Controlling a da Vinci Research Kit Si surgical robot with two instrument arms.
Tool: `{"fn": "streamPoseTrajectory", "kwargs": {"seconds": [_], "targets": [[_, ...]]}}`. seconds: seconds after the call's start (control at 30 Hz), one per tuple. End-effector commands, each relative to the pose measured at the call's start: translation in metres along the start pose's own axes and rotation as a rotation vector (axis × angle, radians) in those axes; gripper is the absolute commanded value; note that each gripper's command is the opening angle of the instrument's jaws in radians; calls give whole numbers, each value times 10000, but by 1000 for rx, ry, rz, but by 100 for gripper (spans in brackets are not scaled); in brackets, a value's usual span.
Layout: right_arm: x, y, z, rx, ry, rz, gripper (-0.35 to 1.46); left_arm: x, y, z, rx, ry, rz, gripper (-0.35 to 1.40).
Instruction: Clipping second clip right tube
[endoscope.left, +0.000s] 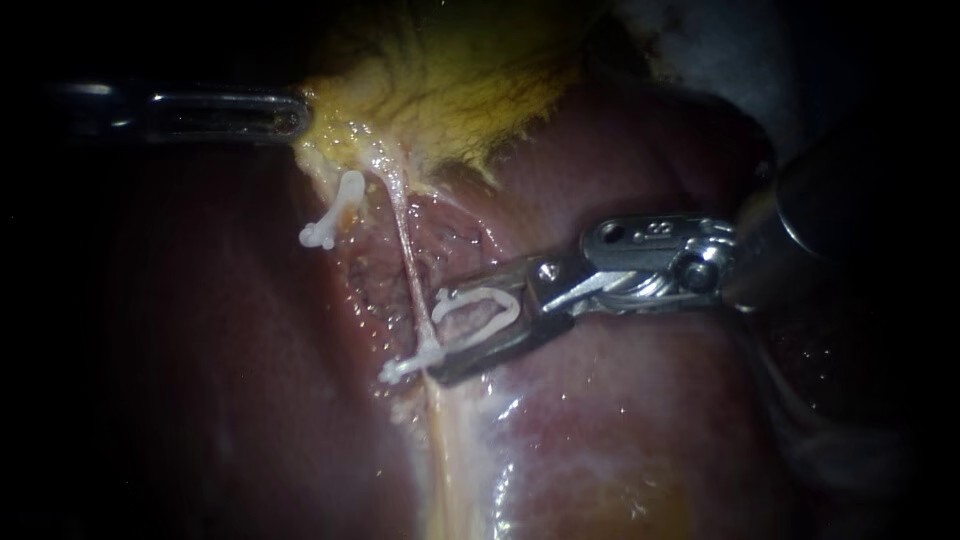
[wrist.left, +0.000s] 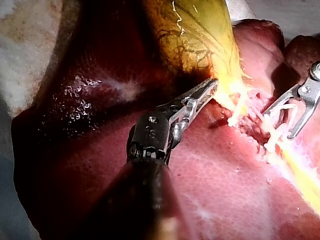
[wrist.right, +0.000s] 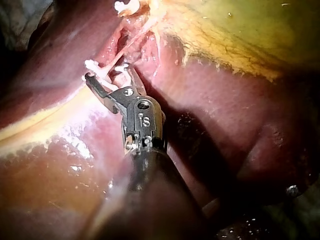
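Observation:
My right instrument (endoscope.left: 470, 325) comes in from the right, its jaws spread wide and seated on an open white clip (endoscope.left: 482, 308). The clip's mouth lies against the thin pale right tube (endoscope.left: 408, 255), which runs down from the yellow gallbladder (endoscope.left: 450, 90). Just below, a closed white clip (endoscope.left: 402, 367) crosses that tube. Another closed clip (endoscope.left: 338, 205) sits on the left tube. My left instrument (endoscope.left: 290, 115) is shut on the gallbladder's edge and holds it up. The left wrist view shows those jaws (wrist.left: 210, 89) biting the yellow tissue.
Dark red liver (endoscope.left: 620, 430) lies all round the tubes. A pale yellow strand (endoscope.left: 440, 450) runs on downward below the lower clip. In the right wrist view the jaws (wrist.right: 107, 87) sit in the open above the liver, at the tube and its clip.

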Motion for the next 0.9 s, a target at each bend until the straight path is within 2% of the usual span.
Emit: {"fn": "streamPoseTrajectory", "kwargs": {"seconds": [0.03,0.17,0.3,0.47,0.67,0.9], "targets": [[0,2,2,3,8,12,54,0,0,0,0,0,0,-35],[0,9,7,16,43,48,54,0,0,0,0,0,0,-35],[-4,13,18,21,61,73,54,0,0,0,0,0,0,-35],[-10,16,33,60,83,112,56,0,0,0,0,0,0,-35],[-7,12,36,200,191,201,55,0,-1,1,0,0,0,-35],[6,-3,33,330,241,245,53,0,-1,1,0,0,0,-35]]}}
